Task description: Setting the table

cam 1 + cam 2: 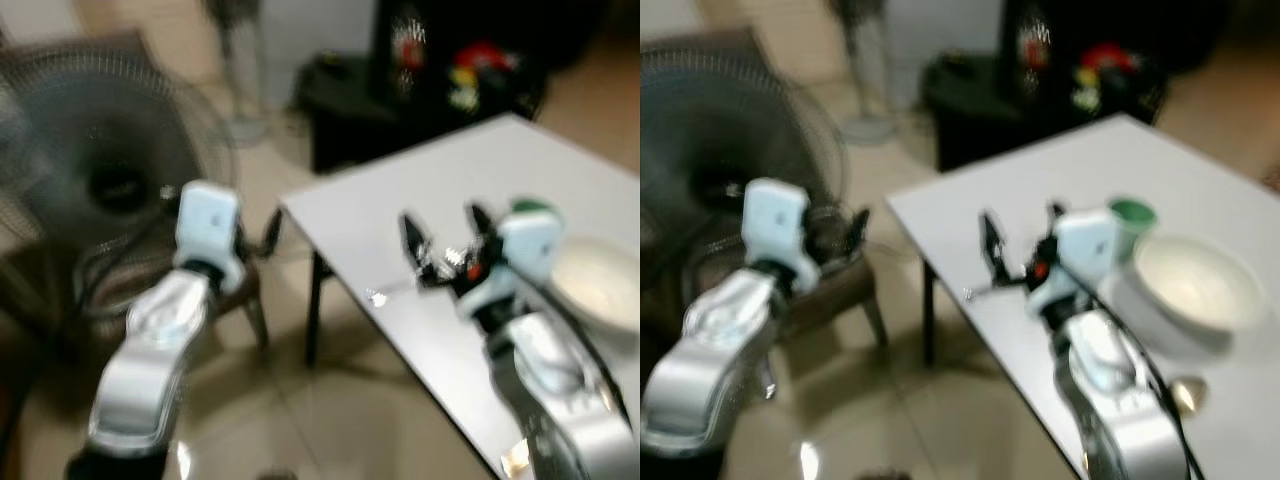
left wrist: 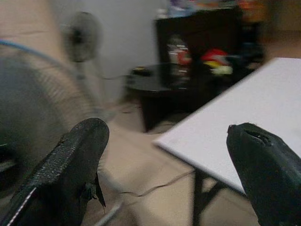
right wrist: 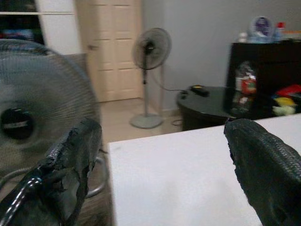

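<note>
Your right hand (image 1: 445, 238) hovered fingers apart over the white worktop (image 1: 420, 190), the bowl (image 1: 598, 282) and green cup (image 1: 530, 210) at its three o'clock, so you needed to swing right gently; the left hand (image 2: 164, 165) hung apart off the worktop's edge.

White bench (image 1: 1160, 170), cream bowl (image 1: 1192, 280), green cup (image 1: 1132, 214)
Grey fan (image 3: 33, 117), black cabinet (image 3: 263, 70), beige floor (image 1: 330, 400).

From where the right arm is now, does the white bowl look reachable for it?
Probably yes. The right gripper hangs open and empty over the white table, and the white bowl sits just beside that arm's wrist. The green cup stands close by, behind the bowl.
</note>
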Robot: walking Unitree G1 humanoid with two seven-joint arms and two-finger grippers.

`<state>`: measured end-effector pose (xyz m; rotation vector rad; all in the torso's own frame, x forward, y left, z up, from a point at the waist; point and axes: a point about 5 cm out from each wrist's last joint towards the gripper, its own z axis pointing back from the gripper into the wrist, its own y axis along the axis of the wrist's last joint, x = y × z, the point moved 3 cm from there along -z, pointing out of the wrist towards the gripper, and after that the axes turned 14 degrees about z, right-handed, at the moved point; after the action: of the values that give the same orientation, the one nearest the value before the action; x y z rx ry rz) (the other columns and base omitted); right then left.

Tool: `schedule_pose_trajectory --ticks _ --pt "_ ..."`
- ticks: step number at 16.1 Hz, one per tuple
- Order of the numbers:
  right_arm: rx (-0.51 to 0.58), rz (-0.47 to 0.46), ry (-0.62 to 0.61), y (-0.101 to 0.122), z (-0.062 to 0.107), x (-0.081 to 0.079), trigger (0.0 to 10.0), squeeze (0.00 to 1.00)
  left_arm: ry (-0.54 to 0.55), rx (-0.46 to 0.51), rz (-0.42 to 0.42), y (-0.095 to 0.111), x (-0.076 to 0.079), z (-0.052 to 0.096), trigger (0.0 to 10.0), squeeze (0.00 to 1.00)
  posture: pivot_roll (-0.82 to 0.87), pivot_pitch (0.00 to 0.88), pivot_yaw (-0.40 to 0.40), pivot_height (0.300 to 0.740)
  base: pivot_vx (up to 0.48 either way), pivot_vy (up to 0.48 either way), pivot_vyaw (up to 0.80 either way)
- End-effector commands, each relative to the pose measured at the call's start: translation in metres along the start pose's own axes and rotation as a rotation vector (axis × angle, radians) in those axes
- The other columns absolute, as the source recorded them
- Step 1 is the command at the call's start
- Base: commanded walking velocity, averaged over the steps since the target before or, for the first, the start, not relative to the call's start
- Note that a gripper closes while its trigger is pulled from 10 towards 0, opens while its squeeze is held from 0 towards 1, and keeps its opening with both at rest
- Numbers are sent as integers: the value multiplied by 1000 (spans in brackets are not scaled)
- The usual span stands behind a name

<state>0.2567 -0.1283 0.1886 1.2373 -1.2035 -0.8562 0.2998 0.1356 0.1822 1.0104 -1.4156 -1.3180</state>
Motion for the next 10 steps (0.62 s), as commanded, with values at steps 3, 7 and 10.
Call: schedule_pose_trajectory --ticks 3,7,10 --pt "-50 -34 -44 -15 5 7 10000 1000 17 5 -39 -3 2 7 10000 0 53 0 10 740 0 0 800" --pt "-49 -51 -61 -20 5 10 10000 1000 -3 10 -47 -3 4 6 10000 0 44 0 30 740 0 0 800" --pt "-65 -36 -57 -25 11 7 10000 1000 -17 -7 -49 -5 5 8 10000 0 41 0 38 740 0 0 800"
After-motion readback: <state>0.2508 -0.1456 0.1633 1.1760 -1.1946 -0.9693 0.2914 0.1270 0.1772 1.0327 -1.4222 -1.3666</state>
